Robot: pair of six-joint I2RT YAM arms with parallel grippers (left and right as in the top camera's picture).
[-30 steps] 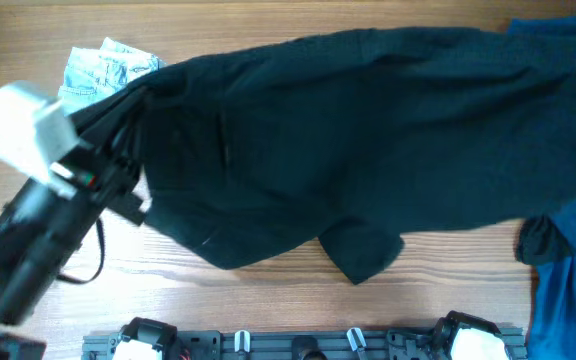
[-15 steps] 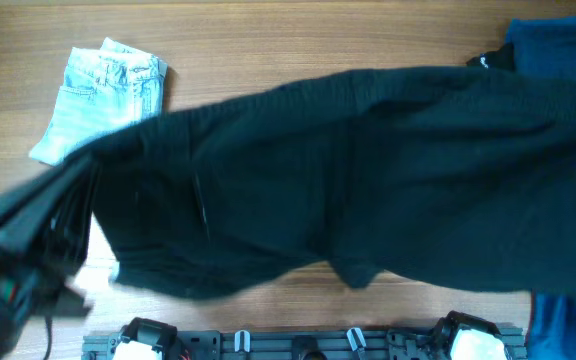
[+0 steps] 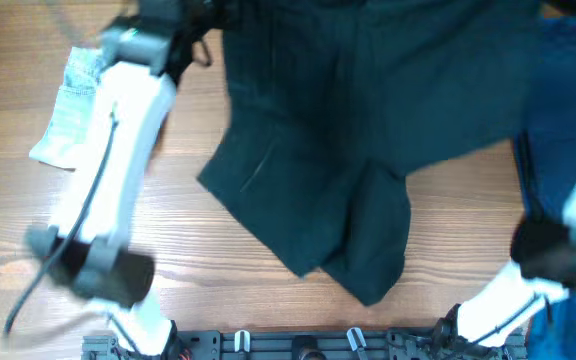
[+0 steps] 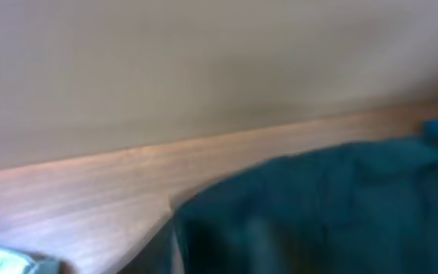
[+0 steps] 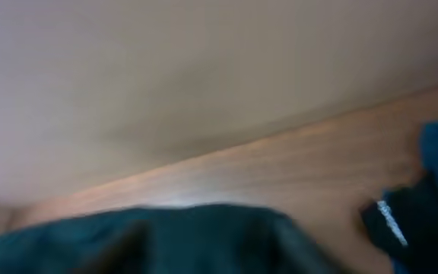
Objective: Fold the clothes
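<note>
A dark teal-black garment [image 3: 368,120] hangs in the air from the table's far edge down to the middle, with a narrower part reaching toward the front. My left arm [image 3: 118,150] stretches from the front left up to the garment's far left corner, where its gripper [image 3: 190,22] is blurred. My right arm [image 3: 543,250] rises at the right edge, and its gripper does not show from overhead. In both wrist views, blurred dark cloth [image 4: 318,213] [image 5: 204,236] fills the bottom and hides the fingers.
Folded light blue jeans [image 3: 68,110] lie at the far left, partly under my left arm. A blue garment [image 3: 568,100] lies along the right side, with a black item [image 5: 390,217] beside it. A grey rail [image 3: 298,345] runs along the front edge.
Both arms have swung toward the table's far side. The dark garment, stretched crosswise over the table before, now hangs lengthwise.
</note>
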